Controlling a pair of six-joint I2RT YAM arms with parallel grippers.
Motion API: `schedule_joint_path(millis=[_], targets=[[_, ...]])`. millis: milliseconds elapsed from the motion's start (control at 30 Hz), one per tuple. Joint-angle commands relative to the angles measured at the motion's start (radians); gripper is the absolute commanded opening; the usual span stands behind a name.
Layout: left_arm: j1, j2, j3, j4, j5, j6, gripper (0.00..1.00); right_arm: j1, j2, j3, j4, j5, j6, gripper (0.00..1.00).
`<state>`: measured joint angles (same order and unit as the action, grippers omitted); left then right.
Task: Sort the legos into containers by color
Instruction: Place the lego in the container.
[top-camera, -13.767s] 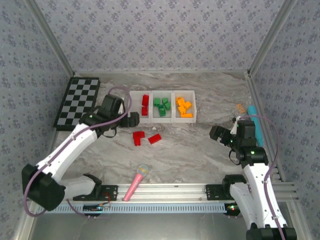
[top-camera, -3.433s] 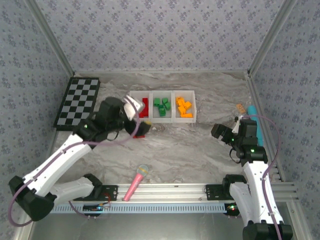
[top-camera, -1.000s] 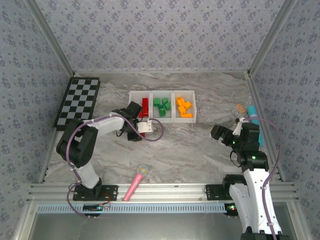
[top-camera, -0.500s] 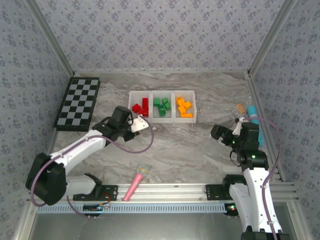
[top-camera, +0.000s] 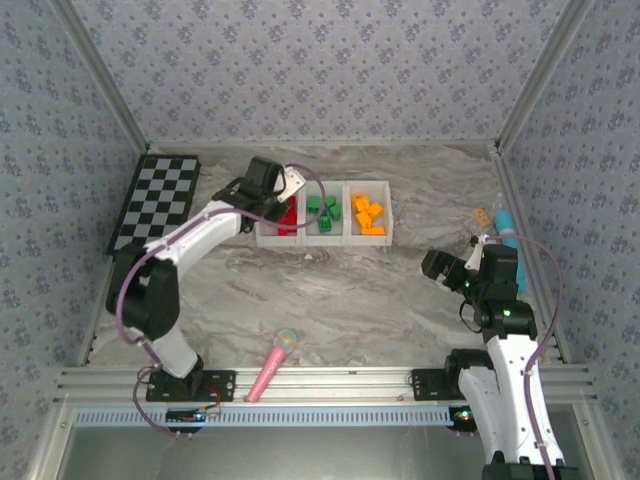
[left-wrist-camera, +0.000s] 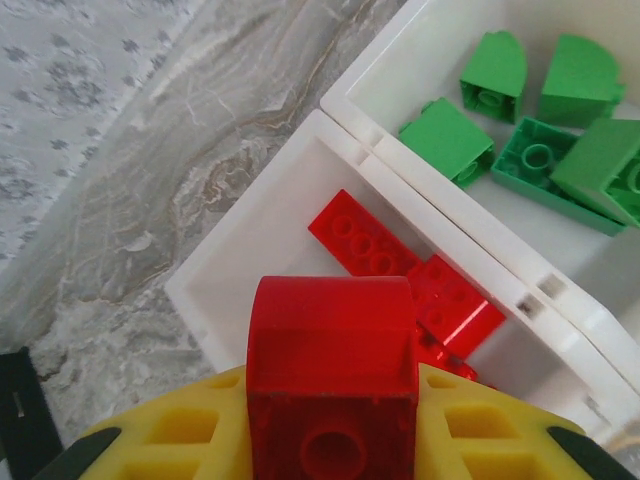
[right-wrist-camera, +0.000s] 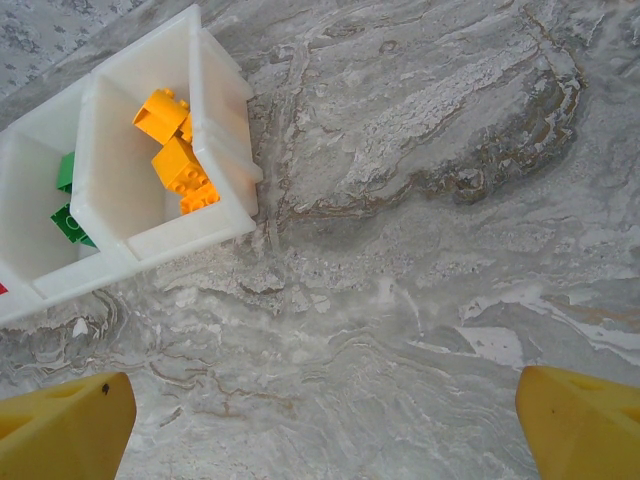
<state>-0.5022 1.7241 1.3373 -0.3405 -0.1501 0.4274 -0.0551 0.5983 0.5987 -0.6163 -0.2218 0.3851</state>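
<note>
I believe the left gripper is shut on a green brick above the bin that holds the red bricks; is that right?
Not quite: the left wrist view shows the left gripper shut on a red brick, not green, above the bin that holds the red bricks.

- Left claw (left-wrist-camera: 332, 430), clamped on a red brick (left-wrist-camera: 332, 350), hangs over the red compartment (left-wrist-camera: 255, 262) of the containers (top-camera: 322, 238). The bare floor ahead and to its left is free.
- Loose red legos (left-wrist-camera: 372, 242) take up the floor ahead and to its right.
- Divider wall (left-wrist-camera: 450, 225) stands to its right, with green legos (left-wrist-camera: 445, 135) beyond.
- Right claw (right-wrist-camera: 320, 420), jaws wide: bare marble table (right-wrist-camera: 450, 200) lies beneath and ahead.
- Orange compartment (right-wrist-camera: 225, 110) stands ahead and to its left, well apart.
</note>
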Motion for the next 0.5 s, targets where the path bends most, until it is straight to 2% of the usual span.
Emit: schedule_joint_path(millis=[0, 167, 333, 467], targets=[[0.027, 0.090, 0.108, -0.069, -0.002, -0.027, 0.22, -0.009, -0.005, -0.004, 0.010, -0.002, 0.001, 1.00], [0.051, 0.218, 0.218, -0.134, 0.000, 0.042, 0.23, -0.010, -0.006, -0.005, 0.010, -0.005, 0.001, 1.00], [0.057, 0.274, 0.266, -0.161, -0.006, 0.115, 0.25, -0.016, -0.001, -0.007, 0.010, -0.004, 0.002, 1.00], [0.059, 0.297, 0.290, -0.184, 0.015, 0.151, 0.36, -0.022, 0.006, -0.008, 0.038, 0.000, 0.001, 1.00]])
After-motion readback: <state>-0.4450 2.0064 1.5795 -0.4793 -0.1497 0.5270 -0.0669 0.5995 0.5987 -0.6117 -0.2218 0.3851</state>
